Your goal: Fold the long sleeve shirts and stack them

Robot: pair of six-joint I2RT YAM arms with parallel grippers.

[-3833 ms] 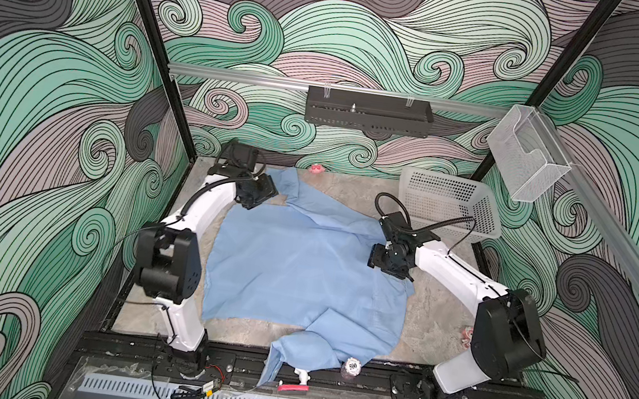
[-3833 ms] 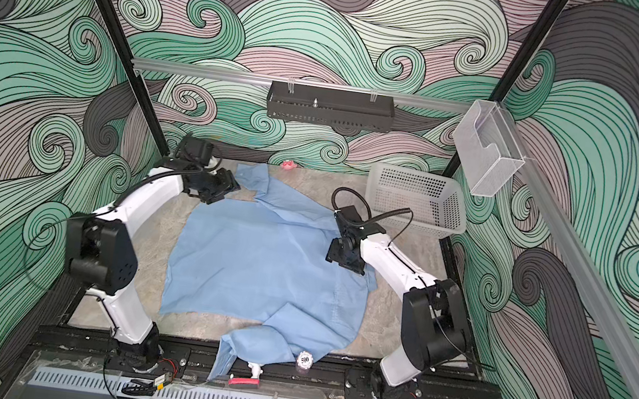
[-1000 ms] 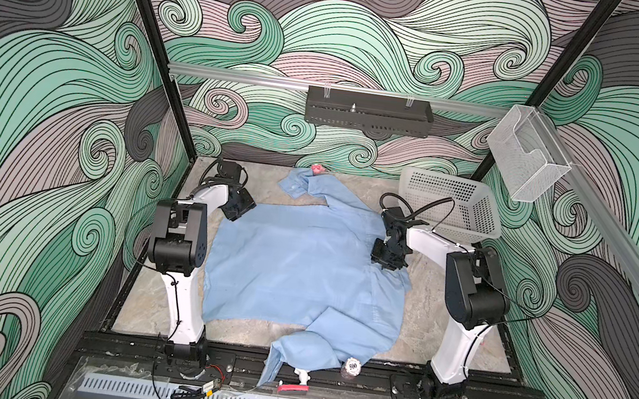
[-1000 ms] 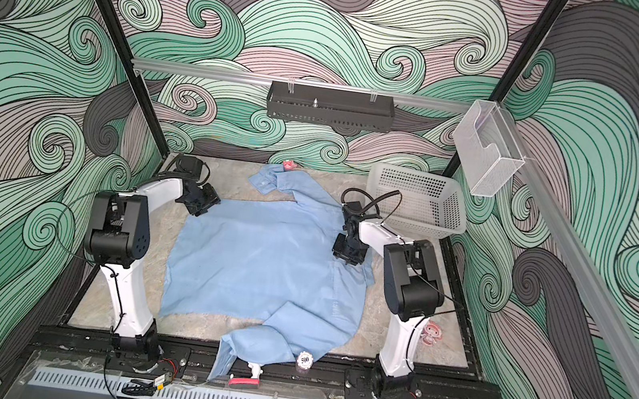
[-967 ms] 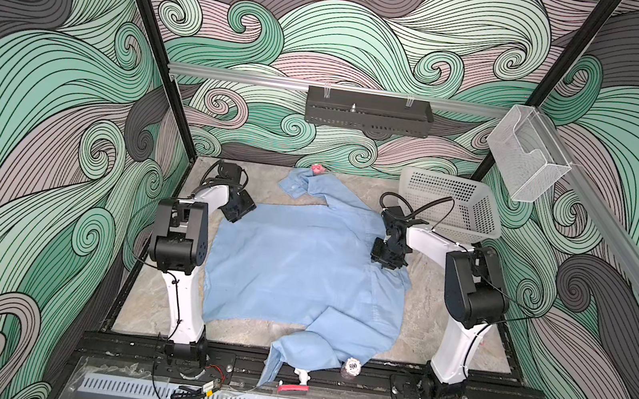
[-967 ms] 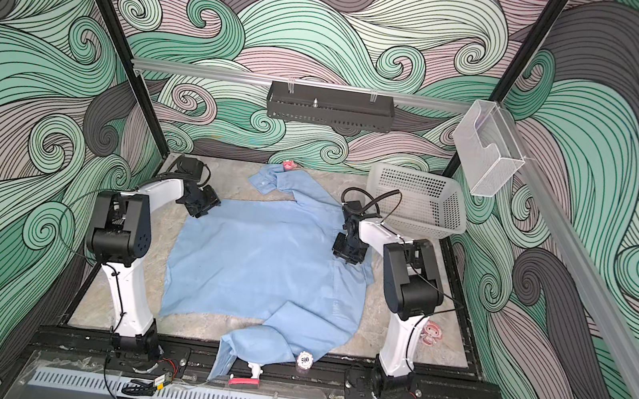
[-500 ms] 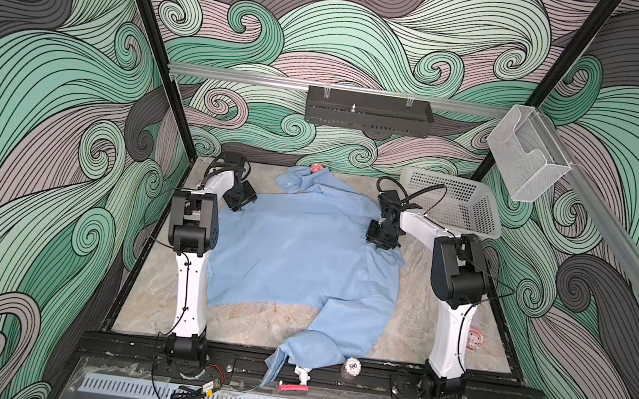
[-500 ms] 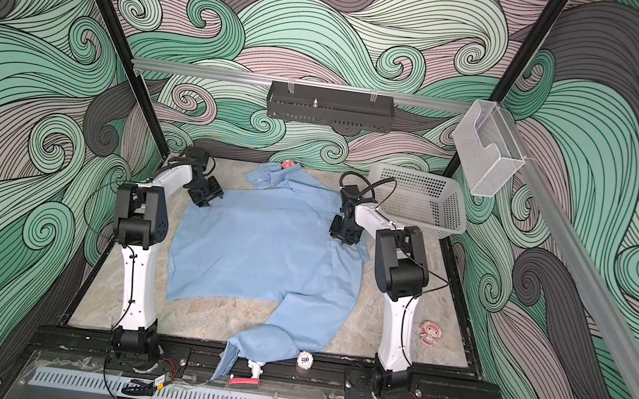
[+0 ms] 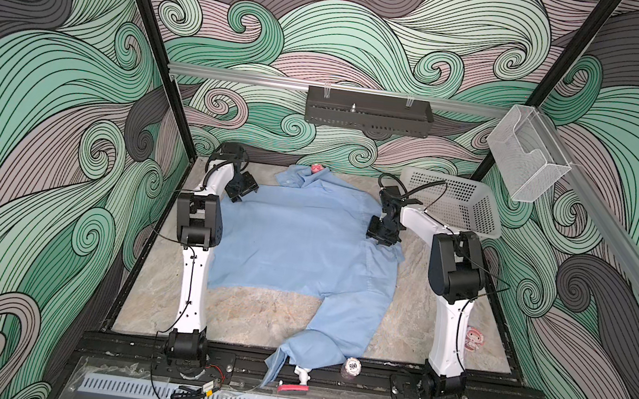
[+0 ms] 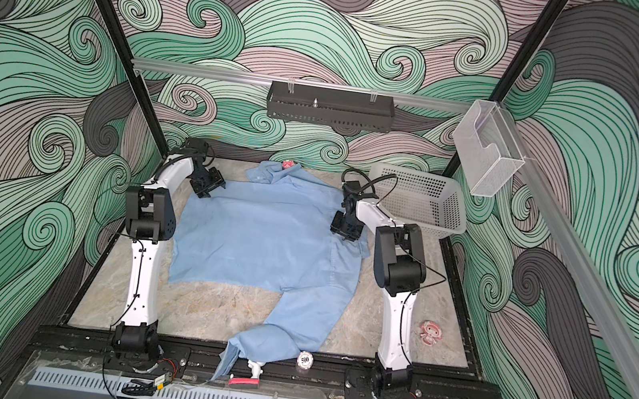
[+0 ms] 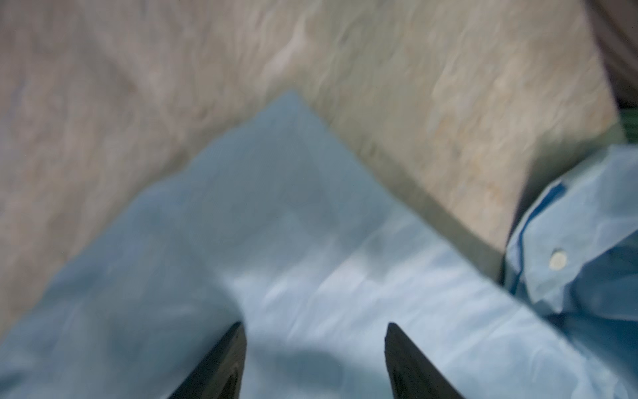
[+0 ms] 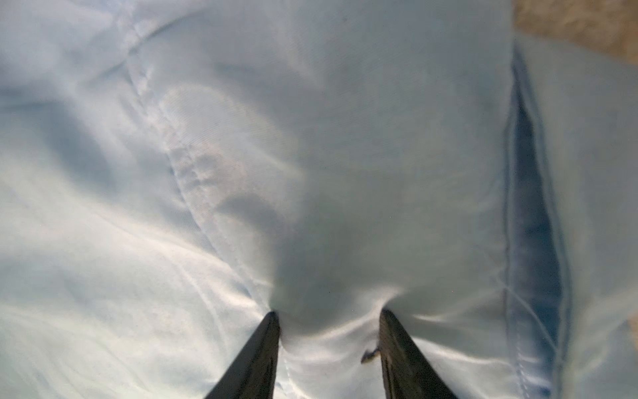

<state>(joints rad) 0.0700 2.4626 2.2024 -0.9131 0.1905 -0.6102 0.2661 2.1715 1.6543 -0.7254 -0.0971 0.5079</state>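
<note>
Blue shirt (image 9: 295, 243) lies spread on the table (image 9: 252, 313) — left gripper (image 11: 312, 328) hangs over one corner, jaws apart; right gripper (image 12: 328, 316) is spread too, tips pressing into fabric.

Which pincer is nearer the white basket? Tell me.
Right. The right pincer is at the edge of the shirt, close to the white basket; the left pincer is across the shirt at its opposite corner.

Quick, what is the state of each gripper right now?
Left gripper: open, jaws apart over the shirt, holding nothing.
Right gripper: open, jaws apart, tips pressing on the shirt.
</note>
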